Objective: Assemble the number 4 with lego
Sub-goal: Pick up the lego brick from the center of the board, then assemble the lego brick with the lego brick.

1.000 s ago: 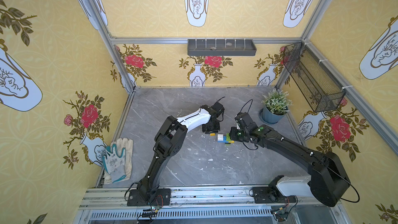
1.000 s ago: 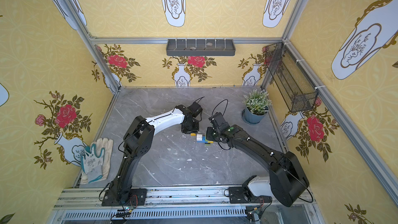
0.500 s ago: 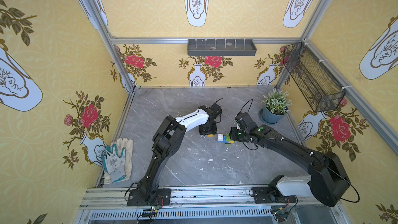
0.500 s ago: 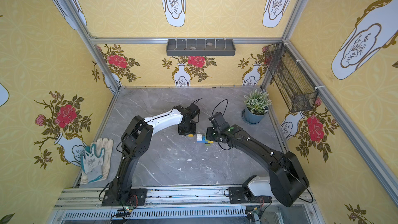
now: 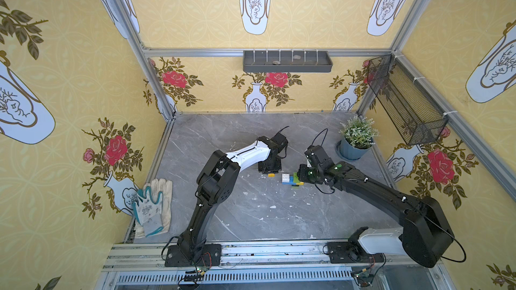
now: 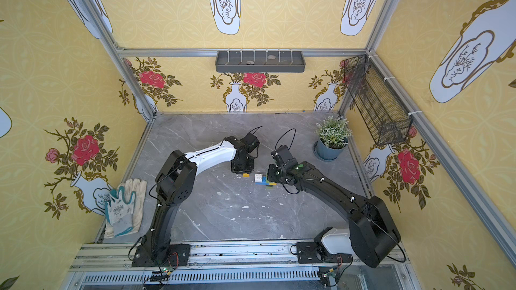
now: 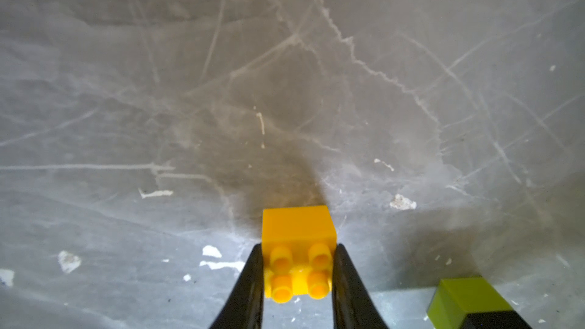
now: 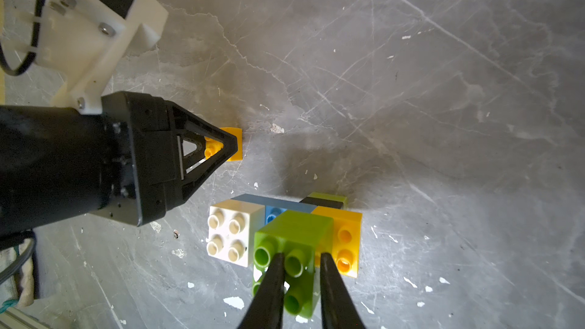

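My left gripper (image 7: 299, 250) is shut on a loose yellow lego brick (image 7: 297, 232), its studs facing the wrist camera, low over the grey table. In both top views this brick (image 5: 271, 175) (image 6: 246, 175) lies just left of the number 4 (image 5: 291, 180) (image 6: 265, 181). That cluster joins a white brick (image 8: 232, 235), a blue brick (image 8: 278, 208), a yellow brick (image 8: 346, 238) and a far lime green brick (image 8: 330, 199). My right gripper (image 8: 302, 257) is shut on the near lime green brick (image 8: 294, 232) at its studded face, which stands against the cluster.
A potted plant (image 5: 356, 140) stands behind the right arm at the back right. Work gloves (image 5: 152, 207) lie by the left wall. A wire basket (image 5: 405, 107) hangs on the right wall and a grey shelf tray (image 5: 287, 61) on the back wall.
The left gripper has shifted slightly to the left with the loose yellow brick at its tips. The right arm and the cluster have not moved.
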Controlling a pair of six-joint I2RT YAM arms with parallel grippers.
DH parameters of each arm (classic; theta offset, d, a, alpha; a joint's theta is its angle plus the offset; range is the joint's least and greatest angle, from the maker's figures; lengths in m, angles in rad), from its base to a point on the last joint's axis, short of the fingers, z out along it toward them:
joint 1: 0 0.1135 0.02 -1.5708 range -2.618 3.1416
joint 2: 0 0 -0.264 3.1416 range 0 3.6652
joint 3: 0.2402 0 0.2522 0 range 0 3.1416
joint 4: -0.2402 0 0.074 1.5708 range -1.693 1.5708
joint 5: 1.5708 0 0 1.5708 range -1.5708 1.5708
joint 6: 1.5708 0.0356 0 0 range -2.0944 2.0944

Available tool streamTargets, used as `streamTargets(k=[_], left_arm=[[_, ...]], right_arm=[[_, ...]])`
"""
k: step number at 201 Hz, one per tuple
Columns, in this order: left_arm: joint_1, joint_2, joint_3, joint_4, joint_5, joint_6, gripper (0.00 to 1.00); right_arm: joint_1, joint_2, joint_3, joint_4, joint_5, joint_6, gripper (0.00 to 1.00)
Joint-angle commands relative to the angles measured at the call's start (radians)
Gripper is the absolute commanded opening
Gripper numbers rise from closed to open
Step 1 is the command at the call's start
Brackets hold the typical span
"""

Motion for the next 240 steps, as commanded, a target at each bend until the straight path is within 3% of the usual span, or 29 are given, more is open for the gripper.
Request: streamTargets(k=[1, 52, 88, 137, 240], left_arm=[[0.001, 0.0, 0.001, -0.012, 0.002, 0.008, 0.24], [-0.01, -0.133, 0.013, -0.076, -0.034, 0.019, 0.19], [-0.043, -0.19, 0.063, -0.11, 0.003, 0.016, 0.14], [-0.109, -0.171, 0.092, -0.121, 0.018, -0.013, 0.13], [-0.147, -0.141, 0.095, -0.117, 0.044, -0.001, 0.09]], right_arm=[[0.001, 0.027, -0.024, -0.259, 0.021, -0.021, 0.22], [0.003, 0.034, -0.022, -0.259, 0.022, -0.022, 0.22], [0.002, 0.032, -0.024, -0.261, 0.025, -0.021, 0.22], [0.002, 0.028, -0.024, -0.261, 0.025, -0.019, 0.22], [0.002, 0.025, -0.026, -0.259, 0.025, -0.02, 0.22]])
